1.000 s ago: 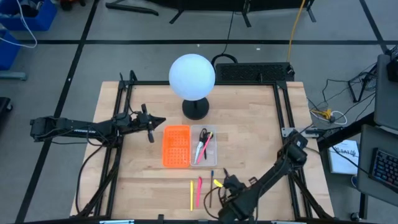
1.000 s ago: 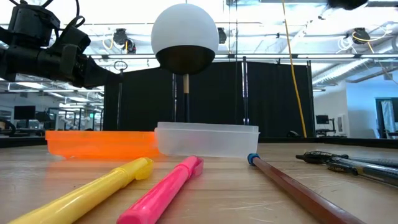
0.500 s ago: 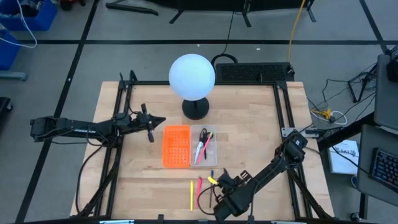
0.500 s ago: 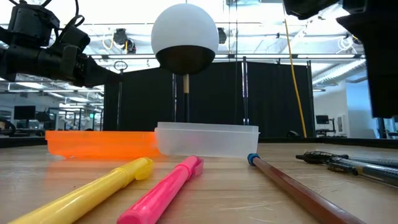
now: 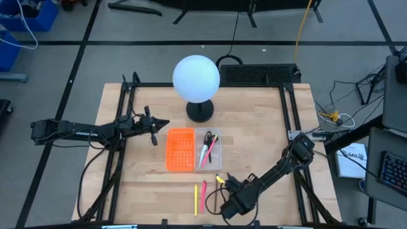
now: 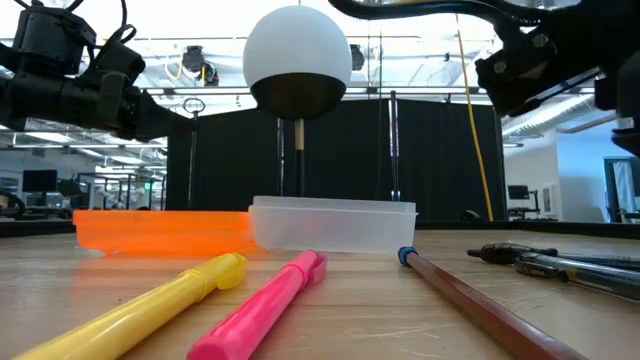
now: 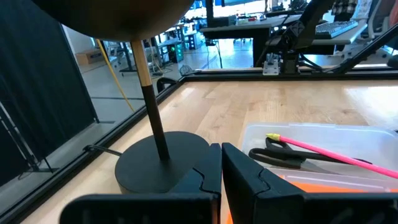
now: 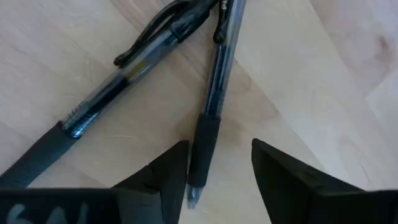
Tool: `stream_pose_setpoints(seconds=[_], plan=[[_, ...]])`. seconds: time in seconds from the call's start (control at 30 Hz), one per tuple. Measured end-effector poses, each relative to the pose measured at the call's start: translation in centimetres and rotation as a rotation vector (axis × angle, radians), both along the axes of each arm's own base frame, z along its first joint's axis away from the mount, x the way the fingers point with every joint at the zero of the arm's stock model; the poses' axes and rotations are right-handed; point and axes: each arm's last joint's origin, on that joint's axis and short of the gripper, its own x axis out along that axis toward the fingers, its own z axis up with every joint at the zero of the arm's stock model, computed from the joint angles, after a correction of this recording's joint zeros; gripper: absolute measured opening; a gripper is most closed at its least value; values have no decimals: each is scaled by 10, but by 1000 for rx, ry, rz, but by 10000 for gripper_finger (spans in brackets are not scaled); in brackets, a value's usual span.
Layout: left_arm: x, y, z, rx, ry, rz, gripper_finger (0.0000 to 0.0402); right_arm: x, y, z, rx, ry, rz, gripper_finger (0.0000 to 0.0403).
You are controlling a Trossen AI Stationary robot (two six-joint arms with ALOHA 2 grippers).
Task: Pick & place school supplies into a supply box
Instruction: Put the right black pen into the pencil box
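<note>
- While the left gripper (image 5: 154, 129) waits clenched near the table's (image 5: 267, 137) left edge, the high view shows the right gripper (image 5: 221, 180) still near the front edge, short of the supply box (image 5: 208, 150) at mid-table.
- Low view: the right arm now hangs lower; highlighters (image 6: 262, 300) lie unmoved.
- Right wrist view: spread fingers (image 8: 160, 171) straddle a dark pen (image 8: 211, 99).

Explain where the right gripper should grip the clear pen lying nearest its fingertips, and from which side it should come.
Judging by the right wrist view, the right gripper is open, with the clear pen's dark rubber grip section between its fingers. That section is probably best: it looks less slippery than the clear barrel. Come straight down from above, fingers either side, since the pen lies flat on the table and crosses a second pen farther up.
</note>
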Motion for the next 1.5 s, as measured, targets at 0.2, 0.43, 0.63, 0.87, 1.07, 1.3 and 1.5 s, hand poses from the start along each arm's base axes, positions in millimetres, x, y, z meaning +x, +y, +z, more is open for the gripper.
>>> stream_pose_setpoints(seconds=[0.2, 0.43, 0.63, 0.87, 1.07, 1.3, 1.5], plan=[[0, 0, 0, 3, 1, -1, 21, -18, -17, -12, 88, -110, -4, 151], [0, 0, 0, 3, 1, -1, 21, -48, -39, -39, 168, -160, -47, 121], [0, 0, 0, 3, 2, 0, 21, -55, -44, -42, 177, -105, -113, 39], [0, 0, 0, 0, 3, 0, 21, -64, -51, -4, 138, -219, -202, 24], [0, 0, -2, -4, 25, -1, 21, -72, -51, 33, 138, -337, -229, 24], [0, 0, -3, -6, 26, 0, 21, -66, -49, 67, 148, -509, -202, 24], [0, 0, -2, -31, 15, 2, 21, -52, -76, 92, 48, -738, -357, 24]])
